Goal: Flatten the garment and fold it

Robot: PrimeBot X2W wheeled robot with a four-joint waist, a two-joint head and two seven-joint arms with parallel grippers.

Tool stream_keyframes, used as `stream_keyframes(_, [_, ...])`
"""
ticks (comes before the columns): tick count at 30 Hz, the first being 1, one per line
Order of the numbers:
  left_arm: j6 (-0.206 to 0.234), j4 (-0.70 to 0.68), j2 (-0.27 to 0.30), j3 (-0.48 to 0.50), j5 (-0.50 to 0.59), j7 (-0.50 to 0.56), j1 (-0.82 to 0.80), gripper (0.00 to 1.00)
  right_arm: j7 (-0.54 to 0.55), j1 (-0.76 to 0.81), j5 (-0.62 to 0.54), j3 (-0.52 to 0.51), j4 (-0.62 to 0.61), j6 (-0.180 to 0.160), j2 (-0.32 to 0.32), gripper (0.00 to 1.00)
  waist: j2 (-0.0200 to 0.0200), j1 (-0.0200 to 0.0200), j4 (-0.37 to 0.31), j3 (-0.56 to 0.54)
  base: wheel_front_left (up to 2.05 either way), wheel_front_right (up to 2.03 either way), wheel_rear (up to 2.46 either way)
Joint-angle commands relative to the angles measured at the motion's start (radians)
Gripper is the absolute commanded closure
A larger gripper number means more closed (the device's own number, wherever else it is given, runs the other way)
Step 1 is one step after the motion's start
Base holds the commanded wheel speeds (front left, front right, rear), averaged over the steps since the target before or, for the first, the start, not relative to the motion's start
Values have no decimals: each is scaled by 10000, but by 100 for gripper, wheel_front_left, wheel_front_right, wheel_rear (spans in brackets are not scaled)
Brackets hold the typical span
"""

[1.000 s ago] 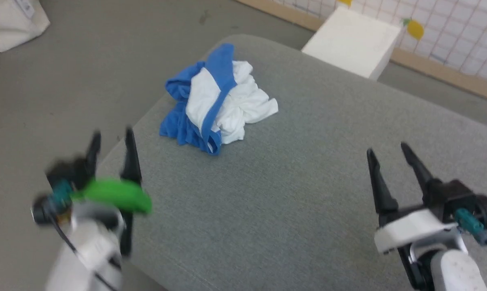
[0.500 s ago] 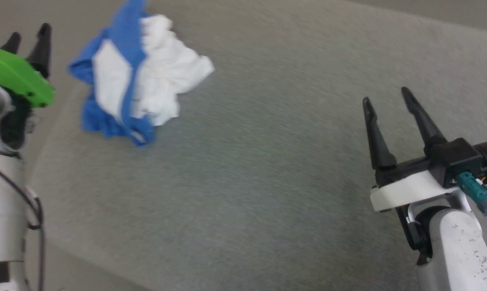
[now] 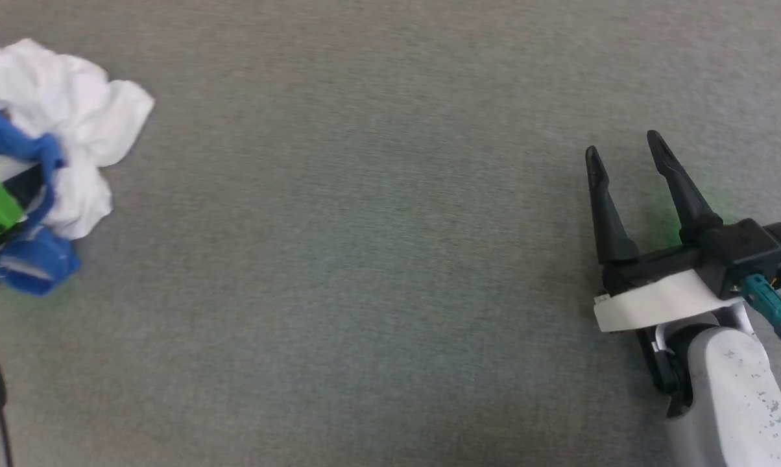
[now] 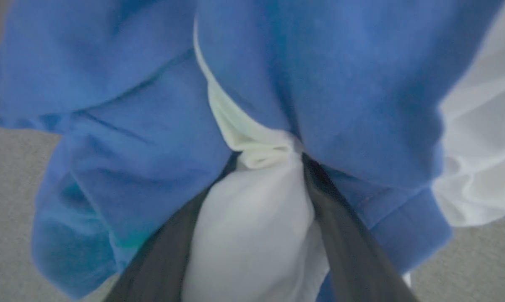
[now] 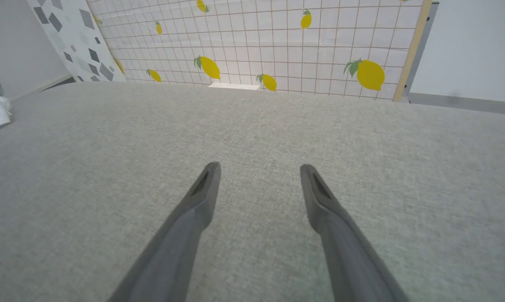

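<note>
Blue-and-white knit, the garment (image 3: pixel 85 117) looks soft, light and limp, best pinched at a sleeve edge; left tool (image 4: pixel 268 161) straddles a white fold, spread, right tool (image 3: pixel 623 144) spread and empty.

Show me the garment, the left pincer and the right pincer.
garment (image 3: pixel 72 110): head view, on its crumpled white body.
left pincer (image 4: pixel 270 159): left wrist view, midway between its fingertips, over white cloth.
right pincer (image 3: pixel 622 143): head view, midway between its fingertips.
</note>
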Motion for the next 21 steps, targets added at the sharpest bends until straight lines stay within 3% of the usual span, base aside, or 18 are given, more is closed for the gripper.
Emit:
stream_keyframes(1, [99, 240, -400, -295, -74, 375, 659, 0, -83, -140, 70, -45, 122, -15, -8, 0, -2, 0, -496, 169, 0, 0, 0])
stream_keyframes(2, [82, 135, -401, -355, -86, 523, 809, 22, -140, -121, 110, -58, 216, -15, -8, 0, -2, 0, -469, -46, 0, 0, 0])
stream_keyframes(3, [87, 34, -378, -363, -94, 578, 903, 53, -172, -97, 148, -62, 285, -15, -8, 0, -2, 0, -450, -209, 0, 0, 0])
stream_keyframes(4, [26, -122, -308, -405, -22, 510, 992, 100, -227, -56, 195, -67, 391, -15, -8, 0, -2, 0, -421, -493, 0, 0, 0])
stream_keyframes(7, [-102, -675, 104, -375, 567, -671, 1066, 100, -352, 79, 355, -80, 652, -15, -8, 0, -2, 0, -393, -1262, 0, 0, 0])
stream_keyframes(13, [-578, -1671, 640, -371, 1944, -4242, 574, 100, -588, 604, 719, -147, 1213, -15, -8, 0, -2, 0, -481, -3144, 0, 0, 0])
stream_keyframes(16, [-654, -2054, 646, -555, 2490, -5557, 92, 100, -693, 972, 931, -309, 1414, -15, -8, 0, -2, 0, -642, -3979, 0, 0, 0])
stream_keyframes(21, [-803, -2812, 225, -1289, 3077, -6543, -850, 100, -786, 1577, 1186, -597, 1489, -15, -8, 0, -2, 0, -999, -4809, 0, 0, 0])
